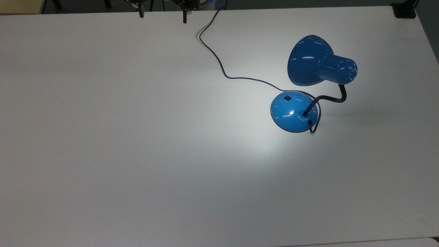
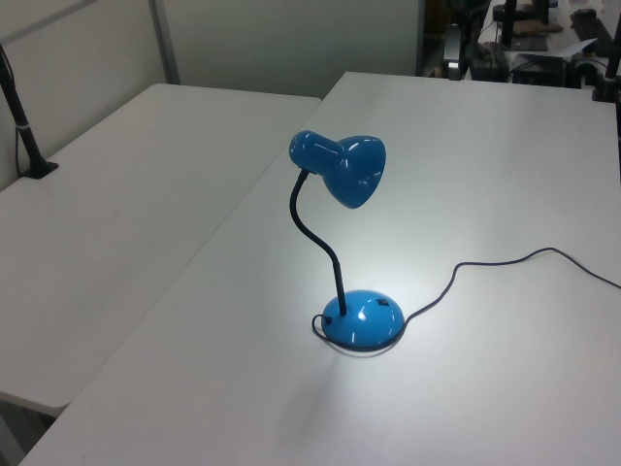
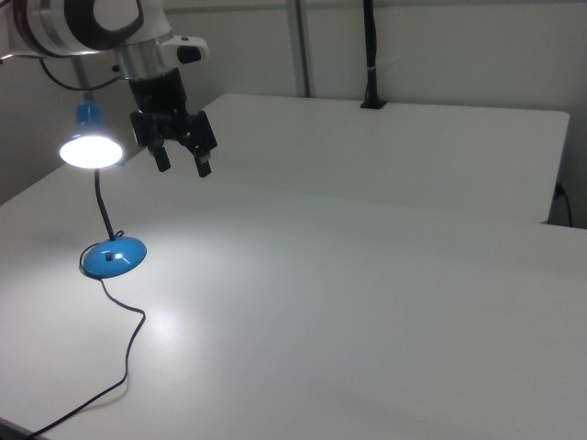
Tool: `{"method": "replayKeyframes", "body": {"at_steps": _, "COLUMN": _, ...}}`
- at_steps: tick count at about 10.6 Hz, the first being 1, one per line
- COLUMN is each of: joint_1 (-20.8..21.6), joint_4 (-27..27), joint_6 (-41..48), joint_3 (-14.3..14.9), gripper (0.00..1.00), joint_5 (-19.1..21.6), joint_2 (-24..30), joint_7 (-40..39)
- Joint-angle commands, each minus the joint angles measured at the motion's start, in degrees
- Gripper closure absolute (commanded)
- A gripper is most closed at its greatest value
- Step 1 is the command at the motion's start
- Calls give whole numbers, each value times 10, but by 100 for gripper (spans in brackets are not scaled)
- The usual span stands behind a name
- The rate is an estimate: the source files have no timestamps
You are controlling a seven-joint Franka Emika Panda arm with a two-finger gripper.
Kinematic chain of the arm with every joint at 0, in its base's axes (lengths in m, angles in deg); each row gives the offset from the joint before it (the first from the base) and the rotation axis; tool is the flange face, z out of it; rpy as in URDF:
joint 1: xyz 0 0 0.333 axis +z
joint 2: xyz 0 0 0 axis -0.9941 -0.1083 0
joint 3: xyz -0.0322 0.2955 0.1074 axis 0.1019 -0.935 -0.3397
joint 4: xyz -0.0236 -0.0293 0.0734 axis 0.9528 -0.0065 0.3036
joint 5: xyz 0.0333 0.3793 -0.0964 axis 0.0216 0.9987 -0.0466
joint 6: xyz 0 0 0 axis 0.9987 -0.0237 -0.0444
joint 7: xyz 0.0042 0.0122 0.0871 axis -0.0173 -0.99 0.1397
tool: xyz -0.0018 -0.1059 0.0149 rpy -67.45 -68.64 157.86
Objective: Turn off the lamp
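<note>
The blue lamp [image 1: 319, 61] stands on the white table [image 1: 137, 137], lit, throwing a bright patch on the tabletop. Its domed base [image 1: 293, 110] carries a small black switch [image 1: 287, 98]; a black gooseneck [image 1: 329, 97] bends up to the shade. The lamp [image 2: 340, 175] also stands mid-table in the left view, base [image 2: 364, 318] below. In the right view the shade [image 3: 92, 149] glows white above the base [image 3: 114, 256]. My gripper [image 3: 182, 163] hangs open in the air, up and to the right view's right of the lamp. The fingertips [image 1: 185, 19] poke in at the top view's upper edge.
The lamp's thin black cord [image 1: 219, 65] snakes from the base to the table's far edge. A second white table [image 2: 116, 194] adjoins at the left view's left. A black post [image 3: 371, 55] is clamped at the far table edge in the right view.
</note>
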Motion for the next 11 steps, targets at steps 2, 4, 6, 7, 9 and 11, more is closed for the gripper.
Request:
{"method": "replayKeyframes", "body": {"at_steps": 2, "joint_1": -3, "joint_4": -3, "joint_6": 17, "joint_3": -1, "gripper": 0, "joint_5": -2, "joint_2": 8, "joint_7": 0}}
{"method": "replayKeyframes", "body": {"at_steps": 4, "joint_1": -4, "joint_4": -3, "joint_6": 17, "joint_3": -1, "gripper": 0, "joint_5": -2, "joint_2": 8, "joint_7": 0}}
{"method": "replayKeyframes", "body": {"at_steps": 6, "joint_1": -6, "joint_4": -3, "joint_6": 17, "joint_3": -1, "gripper": 0, "joint_5": -2, "joint_2": 8, "joint_7": 0}}
{"method": "replayKeyframes", "body": {"at_steps": 7, "joint_1": -6, "joint_4": -3, "joint_6": 17, "joint_3": -1, "gripper": 0, "joint_5": -2, "joint_2": 8, "joint_7": 0}}
{"method": "replayKeyframes", "body": {"at_steps": 9, "joint_1": -7, "joint_4": -3, "joint_6": 17, "joint_3": -1, "gripper": 5, "joint_5": 0, "joint_2": 7, "joint_7": -2}}
{"method": "replayKeyframes", "body": {"at_steps": 11, "joint_1": -7, "joint_4": -2, "joint_6": 16, "joint_3": -1, "gripper": 40, "joint_5": 2, "joint_2": 7, "joint_7": -6}}
